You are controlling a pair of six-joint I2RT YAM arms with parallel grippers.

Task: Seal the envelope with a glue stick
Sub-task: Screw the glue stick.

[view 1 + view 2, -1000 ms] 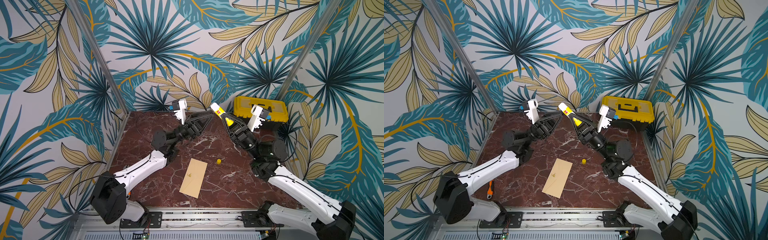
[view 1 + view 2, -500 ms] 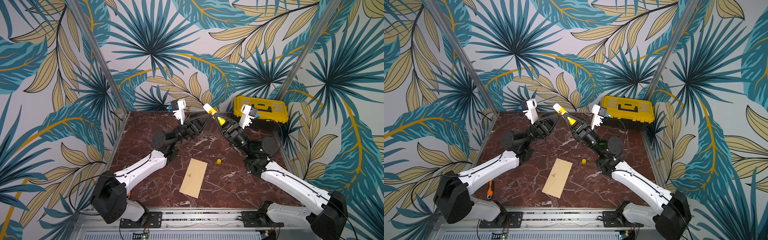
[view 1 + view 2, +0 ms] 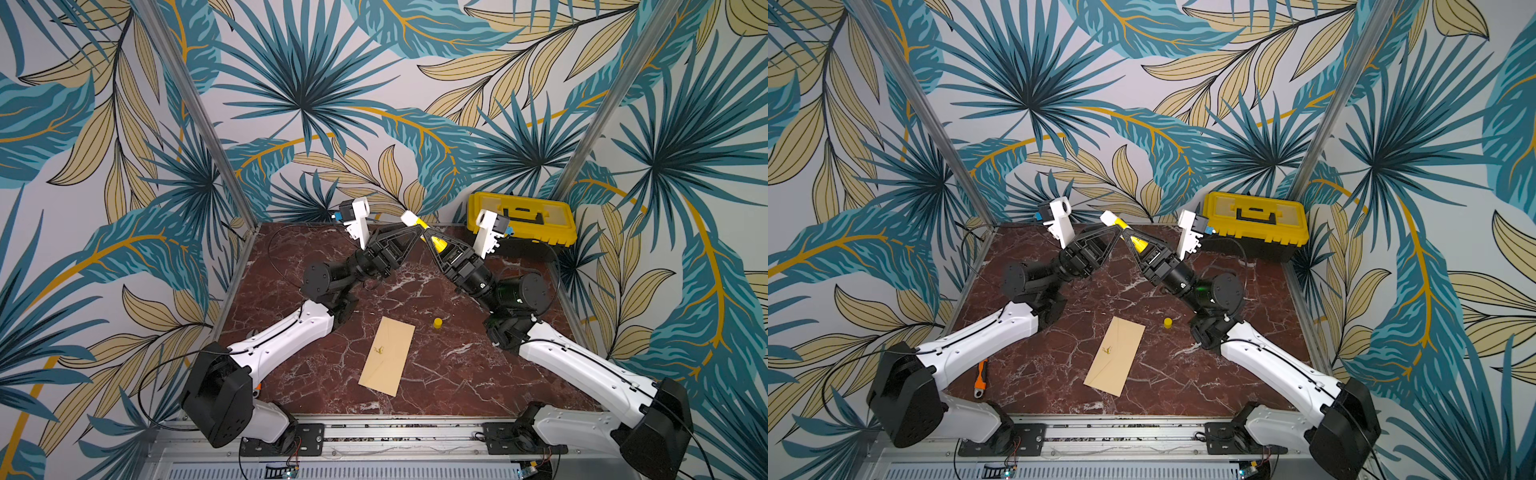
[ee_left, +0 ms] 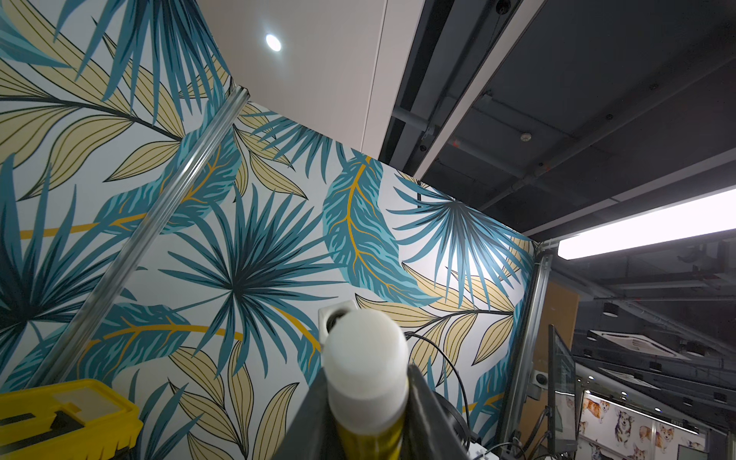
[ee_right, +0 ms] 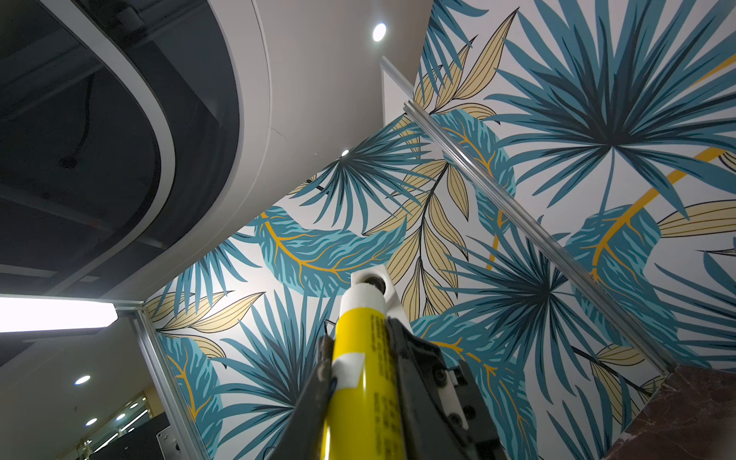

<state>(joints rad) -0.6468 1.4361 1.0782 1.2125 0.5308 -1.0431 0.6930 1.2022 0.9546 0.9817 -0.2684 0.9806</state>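
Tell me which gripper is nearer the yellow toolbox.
Right. The right gripper, holding the glue stick, is raised beside the yellow toolbox; the left gripper sits beyond the stick, farther away.

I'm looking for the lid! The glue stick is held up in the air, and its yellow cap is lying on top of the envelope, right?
Not quite. The glue stick is up in the air, but the yellow cap stands on the table beside the envelope, apart from it; both top views show this.
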